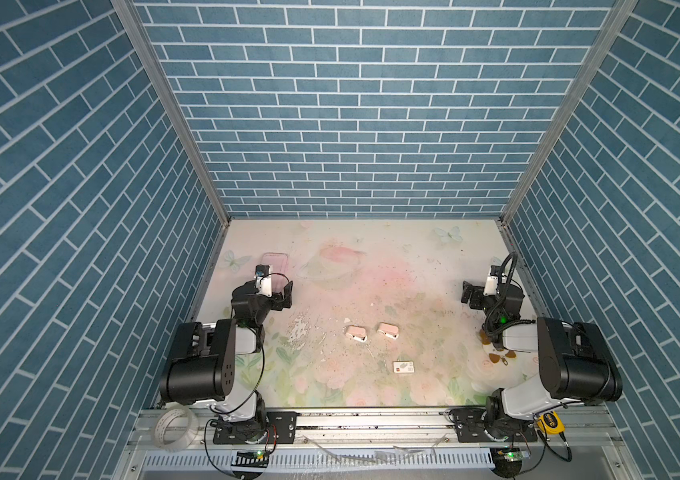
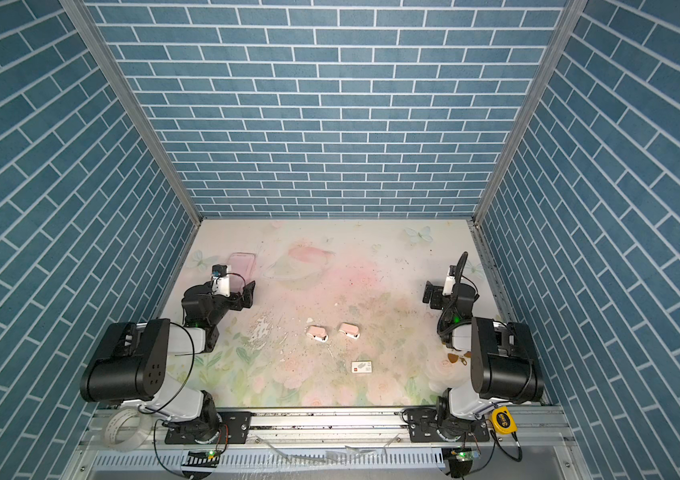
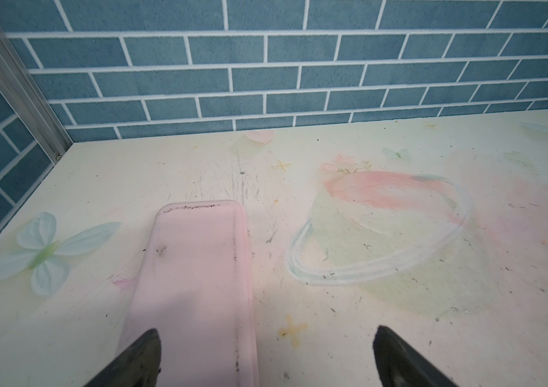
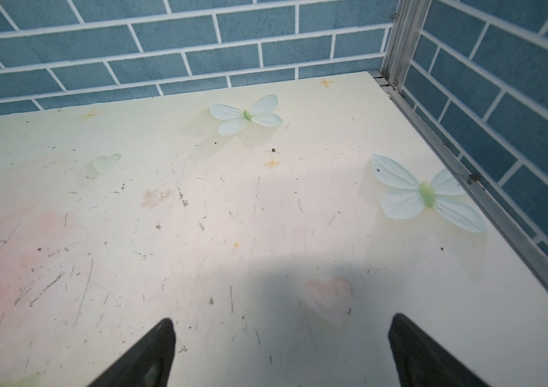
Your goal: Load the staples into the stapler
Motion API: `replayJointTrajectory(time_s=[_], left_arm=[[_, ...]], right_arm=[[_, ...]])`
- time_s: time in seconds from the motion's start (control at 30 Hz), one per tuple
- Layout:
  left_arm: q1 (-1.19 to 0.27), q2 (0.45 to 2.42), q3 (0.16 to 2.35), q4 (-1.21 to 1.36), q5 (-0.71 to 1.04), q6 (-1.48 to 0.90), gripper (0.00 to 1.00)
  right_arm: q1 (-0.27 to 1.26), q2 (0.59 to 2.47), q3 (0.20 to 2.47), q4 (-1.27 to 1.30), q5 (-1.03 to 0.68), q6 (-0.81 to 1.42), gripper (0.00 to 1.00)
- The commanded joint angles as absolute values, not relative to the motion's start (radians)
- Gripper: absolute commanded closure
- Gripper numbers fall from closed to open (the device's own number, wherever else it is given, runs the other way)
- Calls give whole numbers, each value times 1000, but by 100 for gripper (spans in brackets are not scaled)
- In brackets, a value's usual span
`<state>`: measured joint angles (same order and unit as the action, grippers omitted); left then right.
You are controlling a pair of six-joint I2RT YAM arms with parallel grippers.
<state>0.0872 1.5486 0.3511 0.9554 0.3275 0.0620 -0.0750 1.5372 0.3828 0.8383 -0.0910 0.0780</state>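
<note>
My left gripper [image 1: 284, 296] and right gripper [image 1: 467, 293] both stand wide open with nothing between the fingers. In each wrist view there is only bare table [image 4: 232, 217] past the tips, apart from a flat pink tray [image 3: 195, 268] running under my left gripper [image 3: 265, 330]. Both grippers point at the far wall.

I take the 2 small pink-and-white pieces at mid-table, the left piece [image 1: 357, 333] and the right piece [image 1: 388, 331], to be staplers. At this size I cannot tell them apart. They lie just beside each other without touching. Each has its long axis running roughly across the table, with the right end tipped slightly toward my bases.

The relation that matters is that both pieces sit behind my fingertips, inward and back toward the bases, so neither wrist camera sees them. They lie between the 2 grippers and well apart from both. The left piece is nearer my left gripper and the right piece nearer my right gripper [image 4: 281, 317]. I judge each arm must swing inward and pull back before it can close across a piece's short side.

A small white box [image 1: 404, 367] with a red mark, which I take to be the staples, lies nearer the bases.
</note>
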Motion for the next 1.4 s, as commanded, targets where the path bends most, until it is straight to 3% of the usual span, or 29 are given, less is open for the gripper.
replayJointTrajectory(time_s=[0.0,0.57,0.8,0.9,1.0,1.13,1.37], left_arm=[[84,1540,350,958,334,68,0],[50,1509,378,874,318,105,0],[51,1325,540,440,429,161,0],[51,1263,663,129,519,219,0],[35,1229,804,-203,653,310,1],[-86,1184,915,-543,692,481,0],[-416,1154,938,-697,654,545,1]], right_arm=[[-77,1539,399,851,-95,45,1],[-75,1496,419,780,-60,51,1],[-69,1293,565,303,67,154,1],[-69,1155,604,82,26,307,1],[-69,1029,625,-88,-141,401,1],[-68,905,626,-268,-351,498,1],[-63,777,561,-519,-477,599,10]])
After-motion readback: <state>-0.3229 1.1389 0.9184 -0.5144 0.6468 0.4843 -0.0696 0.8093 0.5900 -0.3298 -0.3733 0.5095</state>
